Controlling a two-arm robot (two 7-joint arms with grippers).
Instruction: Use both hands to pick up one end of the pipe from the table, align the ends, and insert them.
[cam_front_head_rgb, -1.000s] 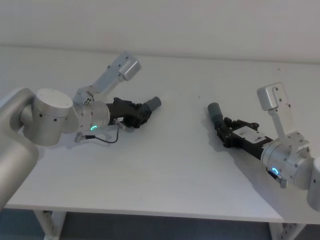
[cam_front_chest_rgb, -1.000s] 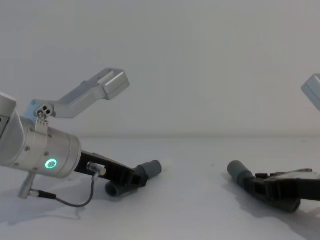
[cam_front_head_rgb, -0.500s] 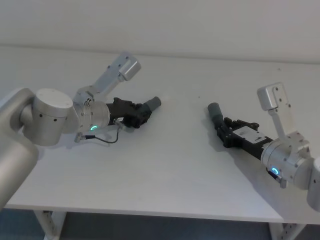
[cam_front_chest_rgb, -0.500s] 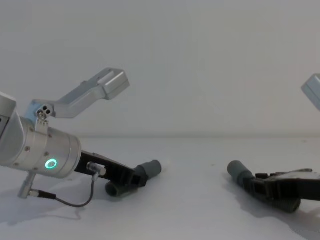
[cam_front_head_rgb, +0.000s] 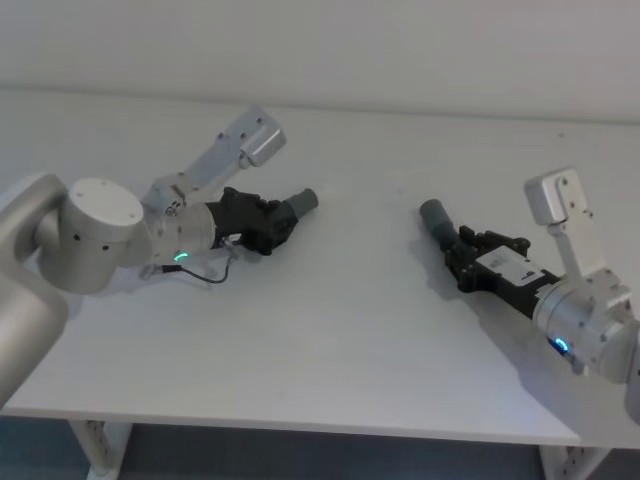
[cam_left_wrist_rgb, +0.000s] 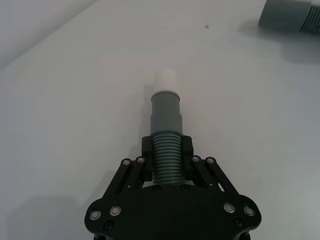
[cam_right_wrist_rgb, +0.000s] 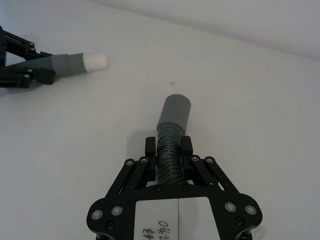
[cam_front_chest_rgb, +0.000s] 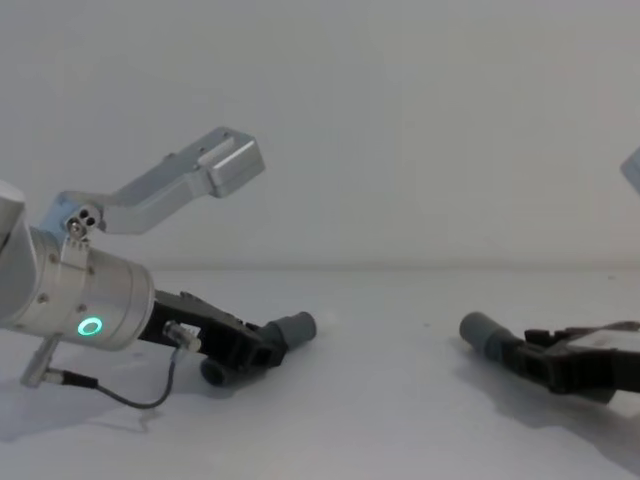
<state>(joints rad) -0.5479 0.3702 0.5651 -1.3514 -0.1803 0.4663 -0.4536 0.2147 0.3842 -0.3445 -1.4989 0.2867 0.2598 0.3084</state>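
Ribbing of the short hose piece (cam_left_wrist_rgb: 166, 150) is pinched from both sides by the left end effector (cam_left_wrist_rgb: 167, 159), which is clenched on it just behind the smooth collar (cam_left_wrist_rgb: 166, 112). The white tip (cam_left_wrist_rgb: 166, 80) sticks out past the collar. In the head view this end effector (cam_front_head_rgb: 272, 222) lies at the left of the tabletop (cam_front_head_rgb: 340, 330), with the collar (cam_front_head_rgb: 300, 203) aimed right and slightly toward the far side. From the chest view the collar (cam_front_chest_rgb: 295, 327) tilts upward to the right, and the piece's other end (cam_front_chest_rgb: 213, 372) shows low under the black fingers (cam_front_chest_rgb: 250, 348). A green ring light (cam_front_chest_rgb: 90, 326) glows on the left arm.

At the right of the tabletop, the right end effector (cam_right_wrist_rgb: 169, 150) is clenched on the ribbing of the long hose piece (cam_right_wrist_rgb: 169, 137), just behind its wider cuff (cam_right_wrist_rgb: 175, 112). In the head view that end effector (cam_front_head_rgb: 465, 255) points left and toward the far side, with the cuff (cam_front_head_rgb: 437, 217) leading. In the chest view the cuff (cam_front_chest_rgb: 485, 335) tilts up to the left.

Both ends face each other, well apart, with bare tabletop between them. Whether either piece touches the tabletop cannot be told.
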